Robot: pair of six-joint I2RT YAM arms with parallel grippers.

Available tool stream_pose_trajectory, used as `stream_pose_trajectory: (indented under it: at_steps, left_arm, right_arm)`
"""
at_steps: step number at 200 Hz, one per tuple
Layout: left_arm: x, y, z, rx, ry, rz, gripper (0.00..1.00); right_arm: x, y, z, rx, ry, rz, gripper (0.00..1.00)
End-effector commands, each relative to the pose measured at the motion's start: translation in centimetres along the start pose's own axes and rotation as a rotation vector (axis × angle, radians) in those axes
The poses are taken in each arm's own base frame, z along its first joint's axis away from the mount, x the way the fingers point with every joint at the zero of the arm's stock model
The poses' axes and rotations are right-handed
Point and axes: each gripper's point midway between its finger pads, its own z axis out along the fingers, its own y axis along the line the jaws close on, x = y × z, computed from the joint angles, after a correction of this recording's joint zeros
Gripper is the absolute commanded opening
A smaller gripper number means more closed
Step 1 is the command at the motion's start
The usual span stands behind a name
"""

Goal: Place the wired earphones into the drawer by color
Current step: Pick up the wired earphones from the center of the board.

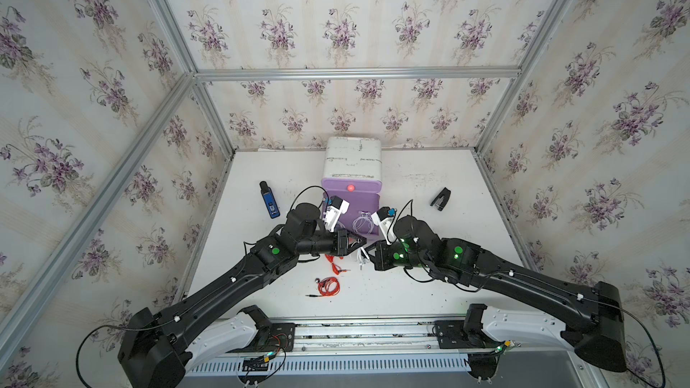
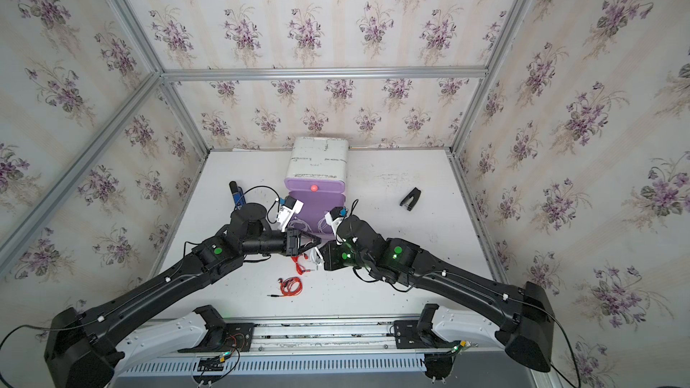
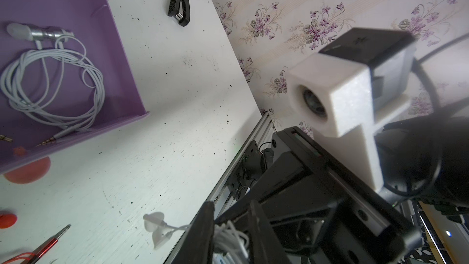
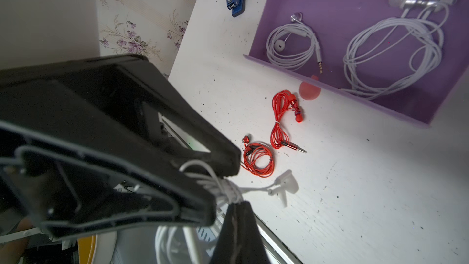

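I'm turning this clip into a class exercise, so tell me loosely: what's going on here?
In front of the open purple drawer, the right gripper is clamped on a bundle of white earphones. The left gripper has its fingers on either side of the same bundle; whether it grips yet is unclear. Two white sets already lie in the drawer. Two red sets lie on the table, untouched.
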Motion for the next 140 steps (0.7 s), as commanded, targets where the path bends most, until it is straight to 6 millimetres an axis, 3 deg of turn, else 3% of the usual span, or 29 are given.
stream_pose_trajectory:
  at_steps: [1, 55, 101, 140]
  left_arm:
    - [0.0, -0.2, 0.0, -0.002, 0.007, 0.017, 0.16]
    - [-0.2, -0.1, -0.2, -0.019, 0.003, 0.019, 0.0]
    - [-0.3, -0.1, -0.3, -0.025, -0.007, 0.019, 0.0]
    - [-0.5, 0.1, -0.8, -0.048, -0.021, 0.03, 0.0]
  right_arm:
    - [-0.4, -0.1, 0.0, 0.016, -0.016, -0.012, 0.01]
    - [-0.7, -0.2, 0.2, 0.031, -0.016, -0.014, 0.07]
    - [-1.0, 0.0, 0.3, 0.039, -0.021, -0.015, 0.36]
    - [-1.7, 0.1, -0.3, 0.042, -0.049, -0.018, 0.47]
